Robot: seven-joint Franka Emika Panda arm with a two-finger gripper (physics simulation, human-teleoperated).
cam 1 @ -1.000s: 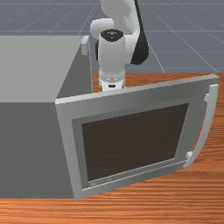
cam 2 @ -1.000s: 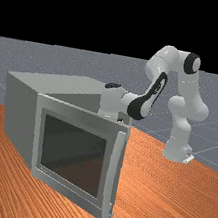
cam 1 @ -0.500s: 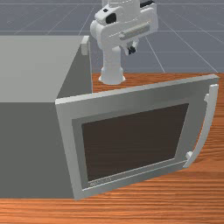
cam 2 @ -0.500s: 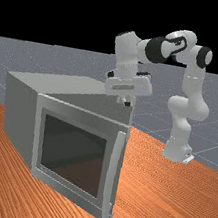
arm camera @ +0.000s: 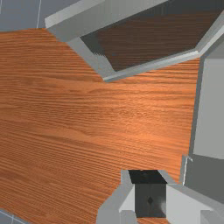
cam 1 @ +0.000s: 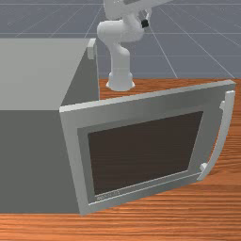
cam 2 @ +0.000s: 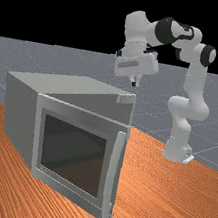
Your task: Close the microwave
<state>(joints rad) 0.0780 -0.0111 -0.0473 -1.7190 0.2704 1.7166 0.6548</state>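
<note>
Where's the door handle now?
In the far view, the handle runs down the open door's edge at the far view's right, beside the dark window.

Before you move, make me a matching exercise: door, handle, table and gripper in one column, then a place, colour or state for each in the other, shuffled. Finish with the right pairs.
Column one
1. door
2. handle
3. table
4. gripper

Column two
A. orange-brown
B. up in the air
C. swung open
D. upright, near the edge away from the hinge

Right pairs: 1-C, 2-D, 3-A, 4-B
</note>
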